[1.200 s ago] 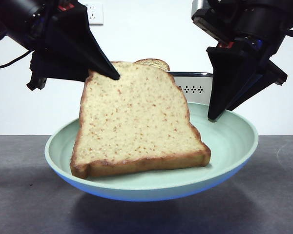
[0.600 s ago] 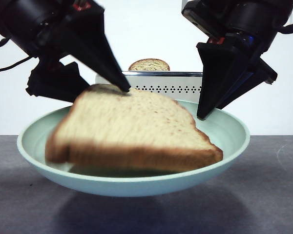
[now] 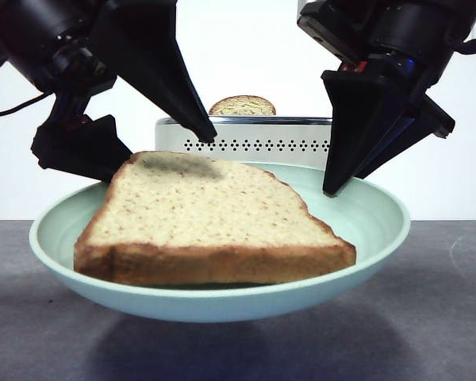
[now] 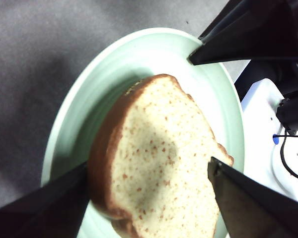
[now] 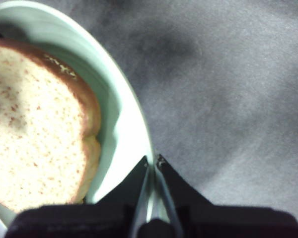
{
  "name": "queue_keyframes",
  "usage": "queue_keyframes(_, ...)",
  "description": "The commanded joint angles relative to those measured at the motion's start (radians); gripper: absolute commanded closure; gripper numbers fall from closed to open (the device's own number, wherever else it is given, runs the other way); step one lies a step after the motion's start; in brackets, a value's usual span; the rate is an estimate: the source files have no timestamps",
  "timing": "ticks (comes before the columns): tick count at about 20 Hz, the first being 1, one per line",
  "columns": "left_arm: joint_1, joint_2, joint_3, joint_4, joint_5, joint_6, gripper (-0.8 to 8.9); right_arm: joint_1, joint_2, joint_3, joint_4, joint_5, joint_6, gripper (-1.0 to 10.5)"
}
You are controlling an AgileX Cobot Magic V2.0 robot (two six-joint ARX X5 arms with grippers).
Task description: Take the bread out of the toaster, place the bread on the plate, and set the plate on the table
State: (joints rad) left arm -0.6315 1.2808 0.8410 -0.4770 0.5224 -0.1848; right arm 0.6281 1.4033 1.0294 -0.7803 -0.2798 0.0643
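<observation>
Bread [image 3: 214,218] now flat beneath left claw [image 4: 149,191]

Two bread slices [image 3: 214,226], one plate [image 3: 373,230], one toaster [image 3: 254,143]

The bread [image 3: 210,222] is laid flat in the plate [image 3: 373,230], which is held clear above the table [image 3: 444,317]. Behind the plate the toaster [image 3: 254,143] is seen, with a second slice [image 3: 242,105] set in its top. The plate's rim is gripped by the right gripper [image 5: 154,161]; the left gripper [image 4: 149,173] is positioned over the bread, one jaw on either side of it.
</observation>
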Motion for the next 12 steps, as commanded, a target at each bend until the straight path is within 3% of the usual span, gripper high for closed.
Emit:
queue_keyframes(1, -0.002, -0.005, 0.029, -0.020, 0.002, -0.003, 4.31, 0.002, 0.005, -0.001, 0.009, -0.009, 0.019, 9.6)
queue_keyframes(12, -0.002, -0.009, 0.239, -0.184, -0.050, 0.028, 4.31, 0.001, 0.005, -0.001, 0.008, -0.010, 0.021, 9.6)
